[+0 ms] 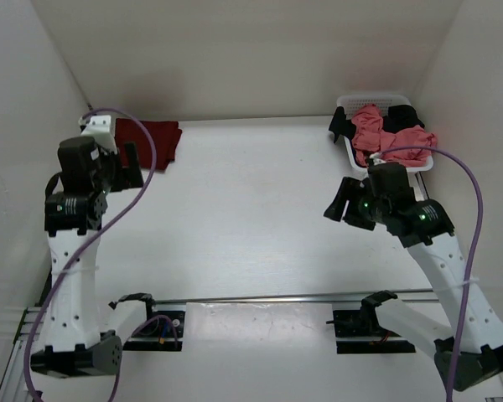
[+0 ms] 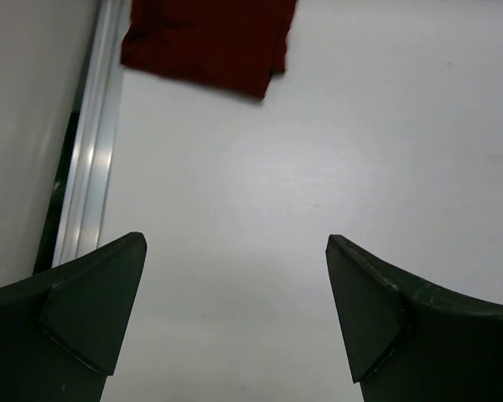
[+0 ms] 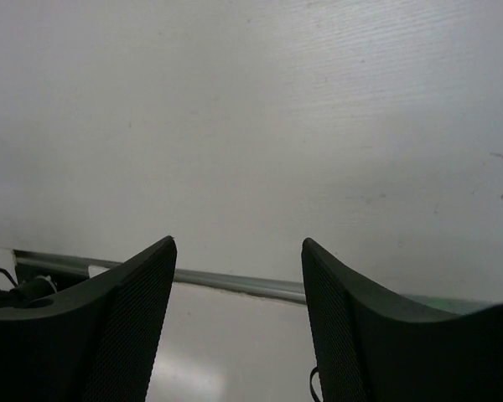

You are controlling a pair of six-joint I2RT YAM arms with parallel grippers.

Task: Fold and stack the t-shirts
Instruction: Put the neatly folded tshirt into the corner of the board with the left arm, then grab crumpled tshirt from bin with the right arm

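Folding of the maroon t-shirt (image 1: 148, 141), far left of the basket (image 1: 377, 98), looks done. Left gripper (image 2: 235, 318) and right gripper (image 3: 239, 318) gape empty; next, the right must fetch the pink t-shirt (image 1: 370, 127) there.

A plain dark maroon t-shirt (image 1: 148, 140) is seen on a white table (image 1: 251, 218). A plain salmon pink t-shirt (image 1: 370, 126) and a plain black t-shirt (image 1: 400, 119) are seen in a white perforated basket (image 1: 373, 97). Purple cables (image 1: 109, 109) are seen along white arms (image 1: 71, 285).
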